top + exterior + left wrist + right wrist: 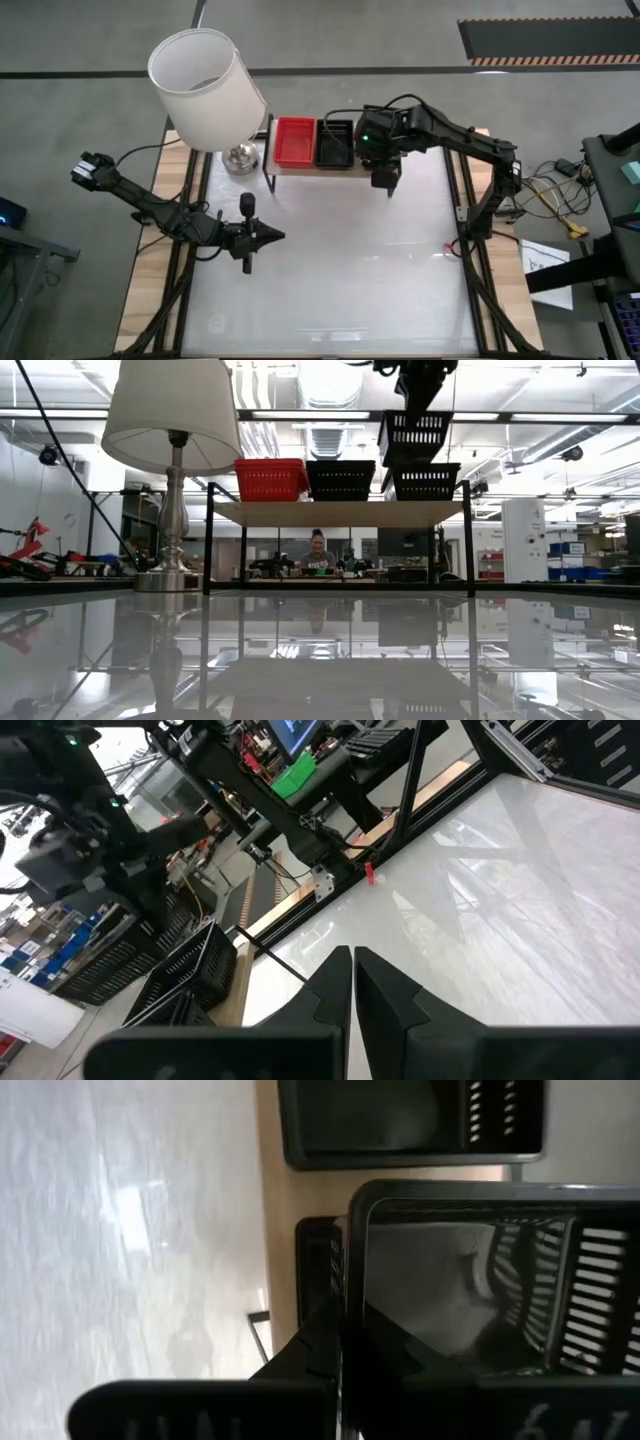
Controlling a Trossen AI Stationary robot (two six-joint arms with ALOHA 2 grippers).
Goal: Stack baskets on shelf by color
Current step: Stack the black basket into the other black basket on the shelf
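Right gripper (415, 405) clamping a black basket (414, 437), hanging above another black basket (424, 481) on the shelf (340, 513), seemingly not touching, left gripper (278, 237) idling pinched shut over the table (350, 280).

Red basket (271, 479), two black baskets (341, 479) on shelf (338, 512); another black basket (414, 437) above.

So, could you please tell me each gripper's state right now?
Left gripper: shut, empty.
Right gripper: shut on a black basket above the shelf.
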